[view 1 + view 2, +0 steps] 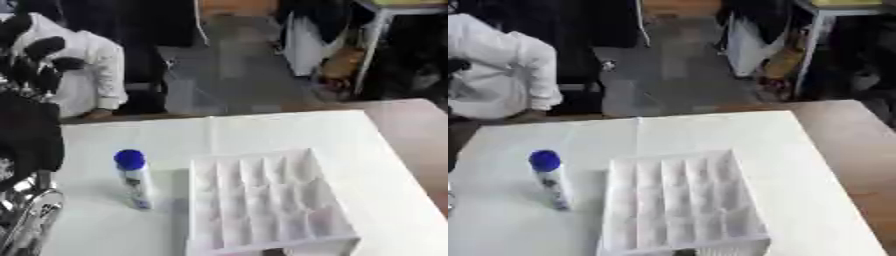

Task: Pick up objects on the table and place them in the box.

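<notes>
While the worktop (367, 165) lies under a white sheet:
Bottle: a blue-capped white bottle (134, 179) stands upright, just left of the box.
Box: a white divided box (262, 200), compartments bare.
Left hand: dark shape (31, 65) raised at far left, grip unreadable.
Right hand: out of sight.

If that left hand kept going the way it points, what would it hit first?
Probably the person's white sleeve behind it; the left hand points away from the bottle. Depth is unclear.
</notes>
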Motion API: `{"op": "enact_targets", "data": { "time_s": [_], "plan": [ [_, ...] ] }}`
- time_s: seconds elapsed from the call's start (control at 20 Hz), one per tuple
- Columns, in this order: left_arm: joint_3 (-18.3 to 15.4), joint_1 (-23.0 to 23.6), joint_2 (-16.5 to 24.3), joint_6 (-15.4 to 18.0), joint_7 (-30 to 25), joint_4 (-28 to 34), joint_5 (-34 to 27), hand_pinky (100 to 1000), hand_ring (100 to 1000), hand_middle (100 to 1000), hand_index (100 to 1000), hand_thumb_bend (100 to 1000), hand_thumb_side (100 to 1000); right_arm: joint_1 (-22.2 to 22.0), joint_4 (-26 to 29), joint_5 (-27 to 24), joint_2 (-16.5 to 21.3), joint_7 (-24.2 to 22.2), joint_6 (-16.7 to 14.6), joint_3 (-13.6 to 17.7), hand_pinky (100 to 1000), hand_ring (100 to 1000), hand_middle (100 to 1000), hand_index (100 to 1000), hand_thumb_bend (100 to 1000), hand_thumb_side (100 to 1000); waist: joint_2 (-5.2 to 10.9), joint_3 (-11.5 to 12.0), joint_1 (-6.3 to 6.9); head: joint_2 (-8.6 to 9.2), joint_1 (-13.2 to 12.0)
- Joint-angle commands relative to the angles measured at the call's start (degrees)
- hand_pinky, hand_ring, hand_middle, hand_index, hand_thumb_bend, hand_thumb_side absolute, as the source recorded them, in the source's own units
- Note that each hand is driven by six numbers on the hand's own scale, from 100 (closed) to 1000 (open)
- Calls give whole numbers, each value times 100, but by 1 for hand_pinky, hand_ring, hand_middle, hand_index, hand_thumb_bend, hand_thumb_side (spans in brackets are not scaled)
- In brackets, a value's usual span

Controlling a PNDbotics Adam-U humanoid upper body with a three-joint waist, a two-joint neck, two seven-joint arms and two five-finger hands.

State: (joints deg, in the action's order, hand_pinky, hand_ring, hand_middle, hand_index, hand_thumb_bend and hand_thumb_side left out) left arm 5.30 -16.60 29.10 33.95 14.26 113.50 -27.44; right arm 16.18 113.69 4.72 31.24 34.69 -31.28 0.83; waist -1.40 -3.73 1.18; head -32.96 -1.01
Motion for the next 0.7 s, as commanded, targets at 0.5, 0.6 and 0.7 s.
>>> {"op": "enact_targets", "data": {
  "time_s": [0.5, 0.6, 0.7],
  "plan": [
    [-51, -90, 106, 7, 12, 110, -11, 651, 693, 804, 870, 515, 1000, 43, 90, -33, 128, 42, -48, 36, 354, 453, 416, 534, 105, 704, 49, 1, -10, 90, -61],
    [-51, -89, 106, -1, 9, 110, -4, 650, 692, 804, 870, 517, 1000, 41, 90, -32, 127, 45, -47, 40, 354, 453, 416, 534, 105, 704, 49, 3, -11, 95, -50],
    [-59, -80, 107, -63, 5, 110, 12, 642, 686, 802, 874, 531, 1000, 42, 90, -20, 126, 57, -45, 63, 354, 453, 417, 534, 100, 704, 45, 2, -12, 110, -10]
  ]
}}
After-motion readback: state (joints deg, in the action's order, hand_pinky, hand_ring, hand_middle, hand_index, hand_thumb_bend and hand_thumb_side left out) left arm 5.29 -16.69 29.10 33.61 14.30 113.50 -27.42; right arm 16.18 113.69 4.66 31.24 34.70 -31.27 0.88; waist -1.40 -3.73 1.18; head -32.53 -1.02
